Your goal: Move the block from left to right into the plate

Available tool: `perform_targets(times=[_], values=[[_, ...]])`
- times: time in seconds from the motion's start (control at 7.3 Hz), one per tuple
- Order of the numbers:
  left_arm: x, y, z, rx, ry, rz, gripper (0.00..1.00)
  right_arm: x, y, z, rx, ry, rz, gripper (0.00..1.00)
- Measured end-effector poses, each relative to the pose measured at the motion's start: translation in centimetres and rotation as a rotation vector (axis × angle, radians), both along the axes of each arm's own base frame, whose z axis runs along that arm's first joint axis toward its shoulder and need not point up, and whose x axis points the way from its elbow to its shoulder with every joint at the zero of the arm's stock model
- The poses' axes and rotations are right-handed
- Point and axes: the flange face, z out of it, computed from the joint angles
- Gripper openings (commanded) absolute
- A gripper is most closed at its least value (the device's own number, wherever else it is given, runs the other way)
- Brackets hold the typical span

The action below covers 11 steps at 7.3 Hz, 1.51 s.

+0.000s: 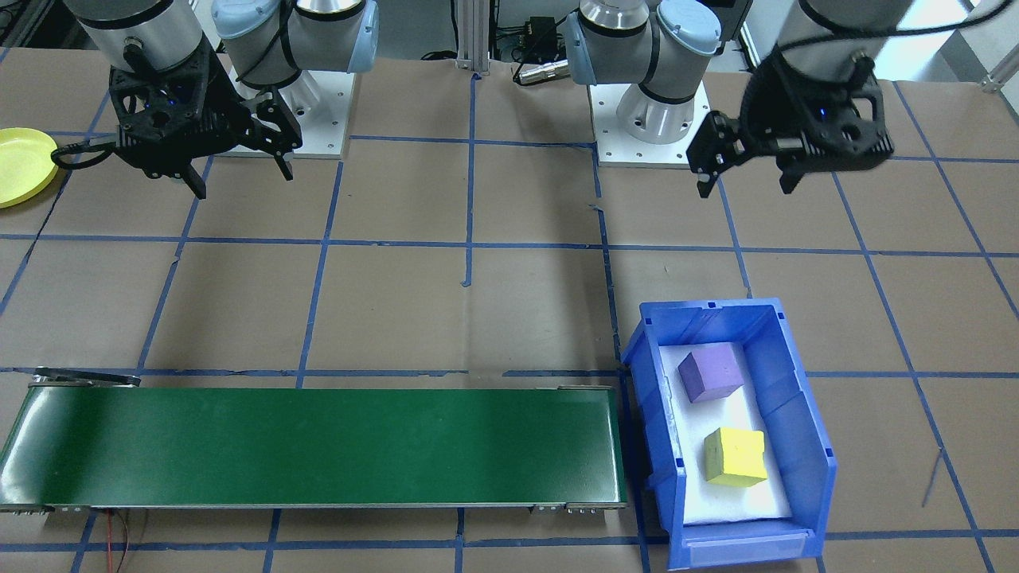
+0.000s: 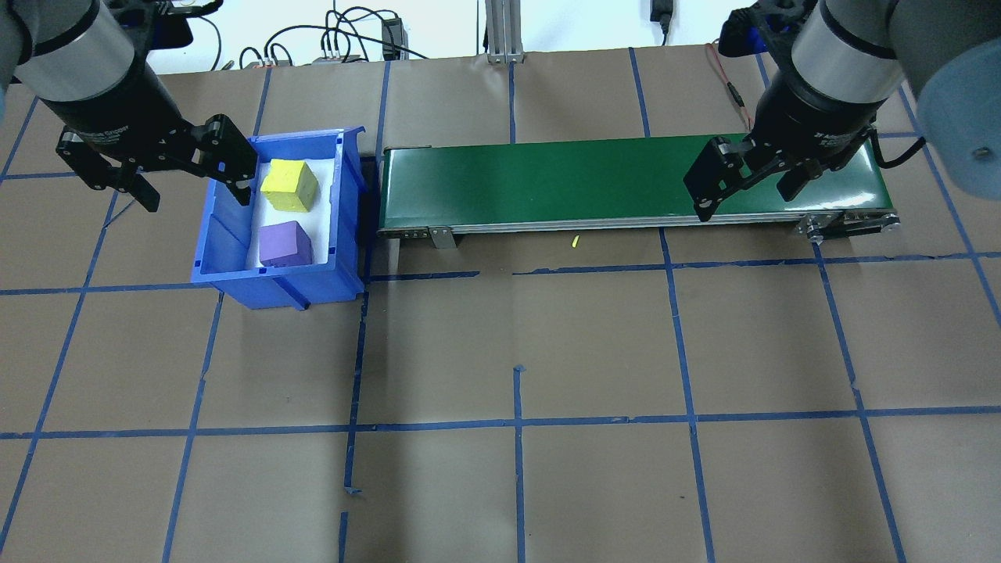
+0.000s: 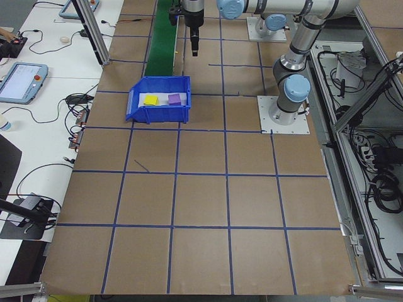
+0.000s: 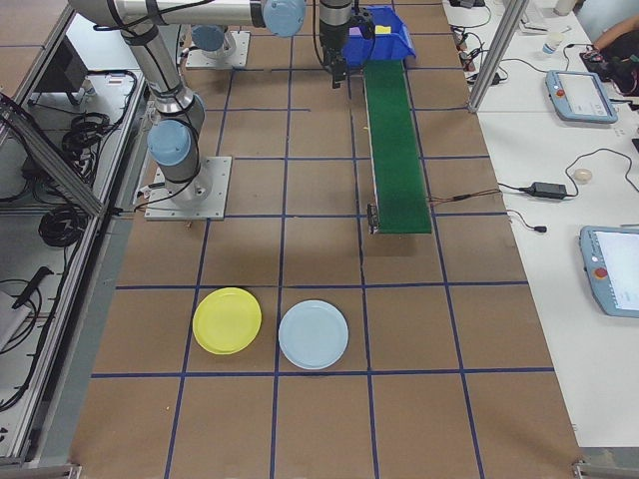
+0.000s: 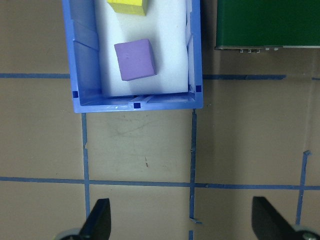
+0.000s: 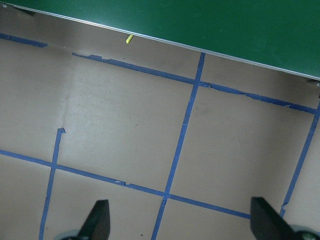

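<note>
A yellow block and a purple block lie on white foam inside a blue bin. The left wrist view shows the purple block near the bin's closer end. My left gripper hangs open and empty above the table, on the robot's side of the bin; its fingers frame bare table. The yellow plate lies at the table's far right end and also shows as the yellow plate in the right side view. My right gripper is open and empty, high near the conveyor's right end.
A long green conveyor belt runs from beside the bin toward the right. A light blue plate lies next to the yellow one. A tiny yellow scrap sits on the table by the belt's edge.
</note>
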Motion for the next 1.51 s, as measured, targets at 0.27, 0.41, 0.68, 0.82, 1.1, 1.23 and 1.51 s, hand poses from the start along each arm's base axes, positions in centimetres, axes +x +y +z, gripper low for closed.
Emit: perform_targets(times=[0.27,0.41,0.68,0.82,1.1,1.23,1.51], values=[[2.7,-6.8,-7.8,0.007,0.008,0.008,1.0,0.0,0.0,-0.2,0.005,-0.003,-0.002,1.0],[3.2,-8.8,-11.2,0.011,0.01,0.007,1.0,0.0,0.0,-0.3,0.005,-0.003,-0.002,1.0],[3.6,-10.4,-16.1,0.025,0.008,0.004,1.0,0.0,0.1,-0.3,0.012,-0.003,-0.005,1.0],[3.7,-10.6,-18.7,0.03,0.009,0.009,1.0,0.0,0.1,-0.4,0.016,-0.003,-0.006,1.0],[3.7,-10.6,-23.0,0.047,0.014,0.013,0.85,0.0,0.2,-0.4,0.018,-0.003,-0.005,1.0],[3.6,-10.4,-24.4,0.067,0.017,0.013,0.48,0.0,0.2,-0.4,0.018,-0.003,-0.005,1.0],[3.5,-9.6,-26.1,0.101,0.02,0.015,0.19,0.0,0.2,-0.4,0.019,-0.004,-0.004,1.0]])
